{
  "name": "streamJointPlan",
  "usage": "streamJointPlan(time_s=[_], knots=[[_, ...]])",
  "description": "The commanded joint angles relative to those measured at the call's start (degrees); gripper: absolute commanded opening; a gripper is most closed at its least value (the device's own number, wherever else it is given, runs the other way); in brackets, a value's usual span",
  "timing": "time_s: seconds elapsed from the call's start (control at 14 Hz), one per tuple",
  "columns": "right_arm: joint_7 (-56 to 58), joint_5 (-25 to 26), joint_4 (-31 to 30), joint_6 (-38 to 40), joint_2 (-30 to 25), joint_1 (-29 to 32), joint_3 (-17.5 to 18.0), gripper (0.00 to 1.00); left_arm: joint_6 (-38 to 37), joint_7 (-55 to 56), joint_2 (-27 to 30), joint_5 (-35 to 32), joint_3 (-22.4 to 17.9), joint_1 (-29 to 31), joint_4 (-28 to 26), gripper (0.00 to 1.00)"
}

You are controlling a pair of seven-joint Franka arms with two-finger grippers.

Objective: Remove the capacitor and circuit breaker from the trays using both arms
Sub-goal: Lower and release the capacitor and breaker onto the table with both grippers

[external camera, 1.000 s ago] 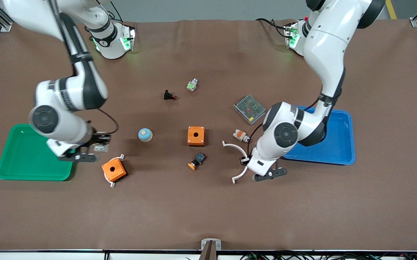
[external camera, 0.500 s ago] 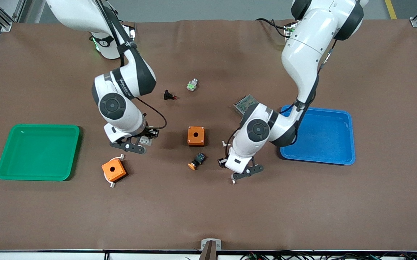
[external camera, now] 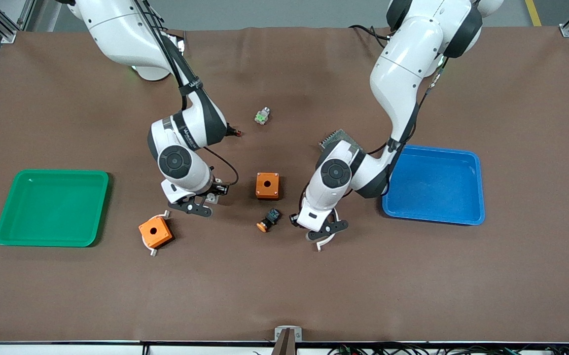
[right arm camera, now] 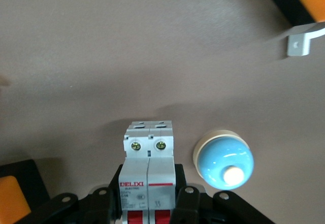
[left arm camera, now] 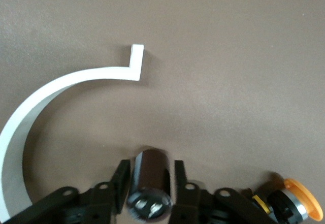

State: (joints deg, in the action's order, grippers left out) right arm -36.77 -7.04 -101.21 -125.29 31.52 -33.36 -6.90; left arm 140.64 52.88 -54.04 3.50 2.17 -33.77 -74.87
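Note:
My left gripper point(left arm camera: 151, 165) is opening around the capacitor point(left arm camera: 150, 183), a small black cylinder whose silvery end faces the camera. In the front view the left gripper point(external camera: 321, 228) hangs over a white curved bracket point(external camera: 326, 240), beside the orange-capped button point(external camera: 268, 219). My right gripper point(right arm camera: 149, 170) is shut on the breaker point(right arm camera: 149, 158), a white block with red levers. In the front view the right gripper point(external camera: 193, 204) is over the table between the two orange boxes, above a blue dome point(right arm camera: 223, 159) that the arm hides there.
An orange box point(external camera: 267, 185) sits mid-table and another with white brackets point(external camera: 155, 231) lies nearer the front camera. A green tray point(external camera: 53, 207) is at the right arm's end and a blue tray point(external camera: 432, 185) at the left arm's end. A mesh-topped unit point(external camera: 336, 138) and a green-white part point(external camera: 262, 116) lie nearer the bases.
Both arms have swung toward the middle of the table, the right one from beside the green tray with the breaker, the left one from beside the blue tray with the capacitor.

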Motion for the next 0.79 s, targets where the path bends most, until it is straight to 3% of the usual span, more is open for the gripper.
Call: streamJointPlan(time_s=[0.0, 0.07, 0.5, 0.57, 0.64, 0.71], knots=[[-0.58, -1.22, 1.36, -0.92, 1.43, -1.44, -0.66, 0.03, 0.43, -0.14, -0.19, -0.15, -1.02, -0.68, 1.66, 0.66], [-0.67, -1.22, 1.45, -1.18, 1.96, -1.8, -0.66, 0.03, 0.43, -0.06, -0.01, -1.46, -1.11, -0.68, 1.66, 0.73], [-0.32, -1.22, 1.54, -3.21, 3.46, -2.24, -0.57, 0.11, -3.94, -0.49, 6.22, -6.12, -1.02, 1.42, 1.4, 0.87], [-0.23, -1.22, 1.63, -3.21, 3.54, -2.15, -0.57, 0.22, -6.84, -0.93, 7.8, -7.0, -1.02, 2.13, 1.22, 0.92], [-0.14, -1.22, 1.71, -3.21, 3.72, -2.15, -0.39, 0.59, -9.48, -2.24, 9.55, -7.45, -0.94, 3.35, 0.96, 1.0], [-0.49, -1.22, 2.15, -2.77, 3.63, -2.24, -0.39, 1.0, -11.68, -3.99, 11.31, -7.45, -0.85, 4.41, 0.52, 1.0]])
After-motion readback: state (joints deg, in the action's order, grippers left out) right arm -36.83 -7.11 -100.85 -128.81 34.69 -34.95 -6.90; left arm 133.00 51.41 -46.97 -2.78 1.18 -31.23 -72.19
